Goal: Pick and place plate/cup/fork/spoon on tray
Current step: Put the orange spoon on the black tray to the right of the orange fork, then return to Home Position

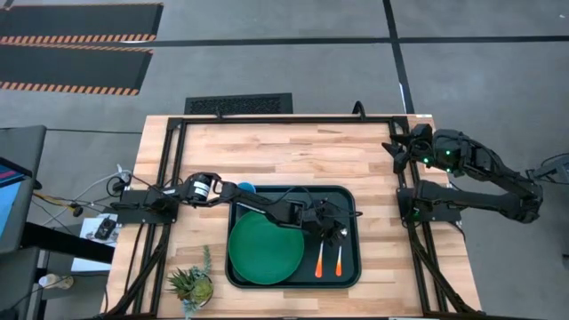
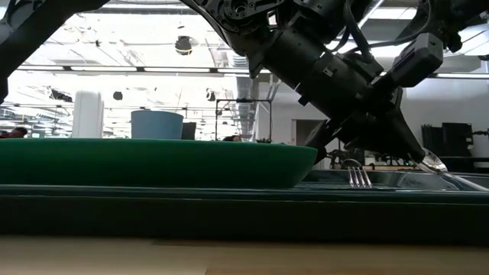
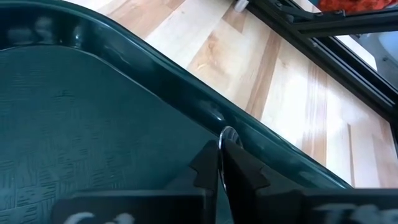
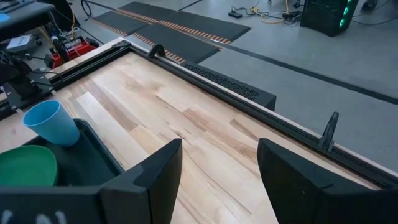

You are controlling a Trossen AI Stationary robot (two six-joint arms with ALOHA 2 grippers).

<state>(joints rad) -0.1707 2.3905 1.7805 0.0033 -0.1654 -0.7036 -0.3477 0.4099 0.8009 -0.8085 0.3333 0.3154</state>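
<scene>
Cutlery is nearly set: the orange-handled metal spoon is pinched by its bowl in the closed left gripper, lowered beside the orange-handled fork near the dark-green rectangular tray's right edge, presumably for release. The spread-fingered, empty right gripper is parked at the tabletop's far right corner.

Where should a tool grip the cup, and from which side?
Take the cup by one side of its rim, coming straight down: it stands upright, mouth open, at the tray's far left corner beside the plate. The right tool is open and free; the left tool is shut on the spoon.
</scene>
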